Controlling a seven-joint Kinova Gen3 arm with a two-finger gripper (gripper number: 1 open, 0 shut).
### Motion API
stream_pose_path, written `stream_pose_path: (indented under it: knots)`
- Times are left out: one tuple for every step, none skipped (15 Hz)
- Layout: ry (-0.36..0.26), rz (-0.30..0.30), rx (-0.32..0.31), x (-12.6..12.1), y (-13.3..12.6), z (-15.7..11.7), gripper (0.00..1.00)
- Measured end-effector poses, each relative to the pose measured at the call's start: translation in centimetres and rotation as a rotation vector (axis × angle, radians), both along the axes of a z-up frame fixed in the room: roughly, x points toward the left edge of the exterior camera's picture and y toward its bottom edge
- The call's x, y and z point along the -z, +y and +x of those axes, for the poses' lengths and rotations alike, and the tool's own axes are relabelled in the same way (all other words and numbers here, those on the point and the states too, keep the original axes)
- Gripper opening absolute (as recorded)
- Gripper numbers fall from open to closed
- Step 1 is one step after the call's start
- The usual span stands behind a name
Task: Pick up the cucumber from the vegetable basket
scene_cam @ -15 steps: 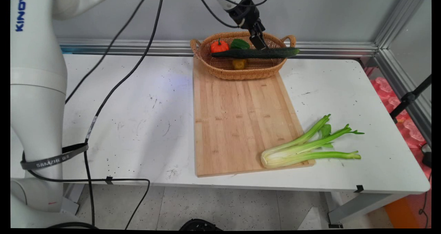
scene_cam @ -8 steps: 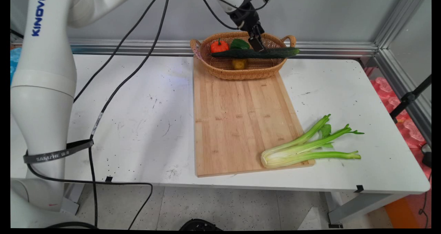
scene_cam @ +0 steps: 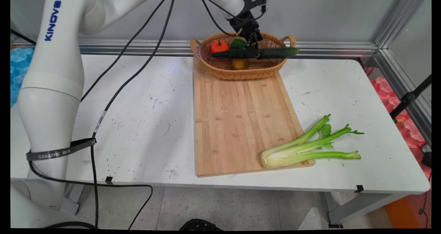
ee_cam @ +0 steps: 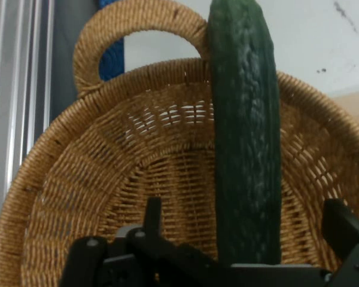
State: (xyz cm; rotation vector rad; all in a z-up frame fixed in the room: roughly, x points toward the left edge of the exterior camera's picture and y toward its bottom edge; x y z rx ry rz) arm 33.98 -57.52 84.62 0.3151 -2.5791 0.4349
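Wicker formed the basket (scene_cam: 241,70) at the far end of the wooden cutting board (scene_cam: 241,123), and the black pincer (scene_cam: 253,51) hung low inside it — right down at the long dark cucumber (scene_cam: 275,52) that lay across the rim, one end poking out past the right-hand handle. In the hand view the cucumber (ee_cam: 245,149) ran straight up between the two fingers (ee_cam: 344,230), which stood spread on either side of it, not pinching it. A small orange-red pepper (scene_cam: 219,46), a green one (scene_cam: 238,43) and a yellowish one (scene_cam: 239,64) sat in the basket beside it. Celery (scene_cam: 303,148) lay at the board's near right corner — half on the white worktop (scene_cam: 137,117), well apart from the pincer and untouched.
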Motion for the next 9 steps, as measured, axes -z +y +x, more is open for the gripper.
stream_pose_path:
  knots:
    - [-0.006,-0.001,0.012,0.2,-0.2,0.0,1.00]
    - [-0.010,-0.002,0.019,0.4,-0.3,0.1,1.00]
    - [-0.016,-0.002,0.028,0.6,-0.4,0.1,1.00]
    - [-0.019,-0.002,0.034,0.8,-0.5,0.1,1.00]
    - [-0.024,-0.002,0.042,1.0,-0.7,0.2,1.00]
    - [-0.027,-0.002,0.047,1.2,-0.7,0.2,1.00]
    - [-0.030,-0.001,0.052,1.4,-0.8,0.3,1.00]
    - [-0.032,0.000,0.057,1.6,-0.9,0.3,1.00]
    - [-0.034,0.000,0.061,1.7,-1.0,0.3,1.00]
